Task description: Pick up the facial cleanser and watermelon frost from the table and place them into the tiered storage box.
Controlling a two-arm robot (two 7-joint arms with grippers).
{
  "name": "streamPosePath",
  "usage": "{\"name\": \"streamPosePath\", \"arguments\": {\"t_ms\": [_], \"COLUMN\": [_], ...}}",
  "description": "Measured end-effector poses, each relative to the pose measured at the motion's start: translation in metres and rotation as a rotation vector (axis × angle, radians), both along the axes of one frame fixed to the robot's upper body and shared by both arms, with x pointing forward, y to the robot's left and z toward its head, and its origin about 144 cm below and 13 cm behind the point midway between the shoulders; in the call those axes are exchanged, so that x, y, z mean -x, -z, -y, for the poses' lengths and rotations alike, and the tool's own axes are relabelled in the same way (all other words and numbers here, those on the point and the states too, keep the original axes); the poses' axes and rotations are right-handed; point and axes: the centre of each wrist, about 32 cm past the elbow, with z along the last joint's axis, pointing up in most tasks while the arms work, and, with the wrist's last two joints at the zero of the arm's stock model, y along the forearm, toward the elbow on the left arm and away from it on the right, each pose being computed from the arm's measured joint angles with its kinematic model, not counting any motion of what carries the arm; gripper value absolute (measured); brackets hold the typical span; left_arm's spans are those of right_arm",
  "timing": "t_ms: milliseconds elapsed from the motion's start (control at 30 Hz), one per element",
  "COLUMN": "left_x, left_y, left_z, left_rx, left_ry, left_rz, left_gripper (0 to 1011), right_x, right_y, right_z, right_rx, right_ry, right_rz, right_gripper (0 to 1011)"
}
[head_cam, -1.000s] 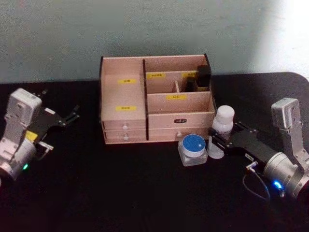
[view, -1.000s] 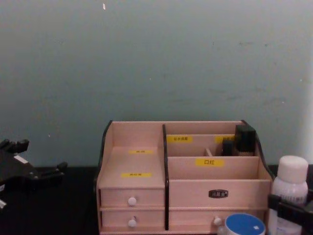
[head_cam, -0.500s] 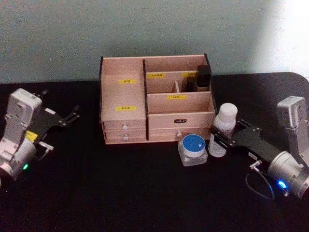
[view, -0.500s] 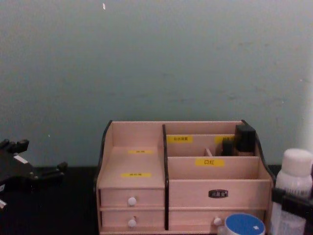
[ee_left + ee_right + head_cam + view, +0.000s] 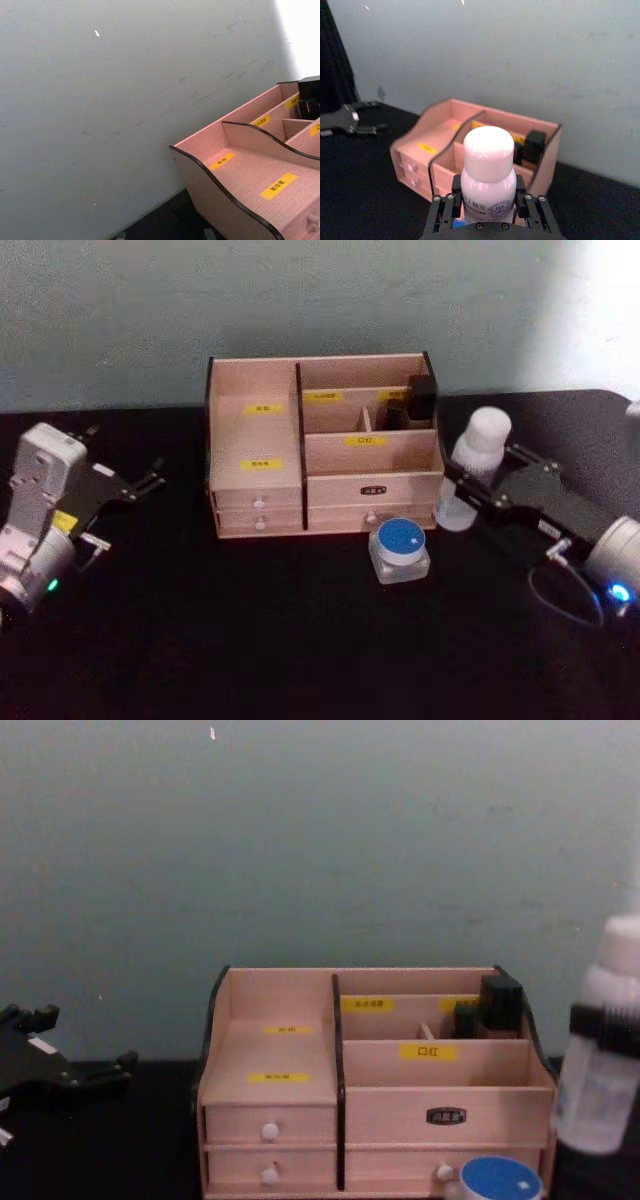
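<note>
The facial cleanser, a slim white bottle with a rounded cap, hangs off the table just right of the tiered storage box. My right gripper is shut on its body; the right wrist view shows the bottle upright between the fingers. In the chest view the bottle floats at the right edge, level with the box. The watermelon frost, a blue-lidded jar, stands on the table before the box's right drawers, also low in the chest view. My left gripper rests open at far left.
Black items fill the box's back right compartment. The box stands against a grey-green wall on a black table. A cable loop lies by my right arm. The left wrist view shows the box's left stepped side.
My right gripper has raised the facial cleanser off the table and carried it up, beside the box's right end. The jar and left arm have not moved.
</note>
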Motion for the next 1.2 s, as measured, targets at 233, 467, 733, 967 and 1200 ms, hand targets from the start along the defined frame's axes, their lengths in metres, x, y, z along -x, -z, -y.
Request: {"name": "streamPosePath", "arguments": {"t_ms": [233, 467, 733, 967, 1200], "left_x": [0.000, 0.000, 0.000, 0.000, 0.000], "left_y": [0.000, 0.000, 0.000, 0.000, 0.000], "left_z": [0.000, 0.000, 0.000, 0.000, 0.000], "left_rx": [0.000, 0.000, 0.000, 0.000, 0.000], "left_ry": [0.000, 0.000, 0.000, 0.000, 0.000], "left_rz": [0.000, 0.000, 0.000, 0.000, 0.000], "left_gripper": [1001, 1001, 1001, 1001, 1001], "right_x": [-0.016, -0.045, -0.080, -0.107, -0.129], "right_y": [-0.019, -0.028, -0.032, -0.036, -0.036], "right_z": [-0.004, -0.015, -0.032, -0.047, -0.057], "right_rx": [-0.011, -0.020, -0.007, 0.004, 0.011], "right_ry": [-0.036, -0.058, -0.076, -0.093, -0.105], "right_rz": [0.023, 0.033, 0.050, 0.065, 0.061], "right_gripper": [602, 601, 602, 602, 602]}}
